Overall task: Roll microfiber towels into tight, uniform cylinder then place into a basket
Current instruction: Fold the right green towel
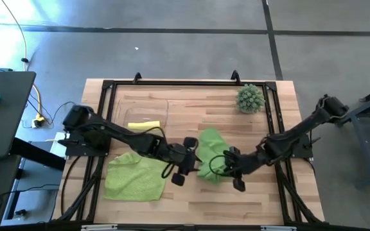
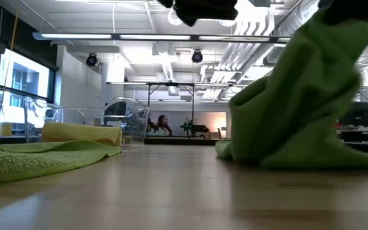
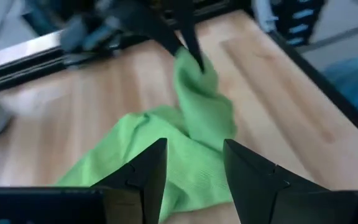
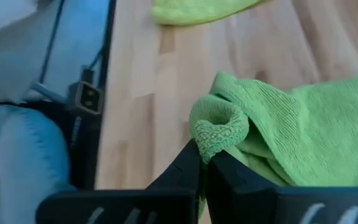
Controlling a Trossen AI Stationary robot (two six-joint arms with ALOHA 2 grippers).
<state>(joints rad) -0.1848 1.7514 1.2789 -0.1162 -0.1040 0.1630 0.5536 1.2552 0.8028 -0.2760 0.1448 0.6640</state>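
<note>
One yellow towel (image 1: pixel 142 124) sits rolled in the basket (image 1: pixel 148 110) — your right gripper (image 4: pixel 205 163) pinches the crumpled green towel (image 1: pixel 212 153), left gripper (image 3: pixel 194 168) apart beside it — both greens remain.

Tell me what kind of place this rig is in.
Probably an open-plan lab or office workshop: exposed ceiling ducts, a person at a monitor, polished concrete floor around the black-framed wooden table.
</note>
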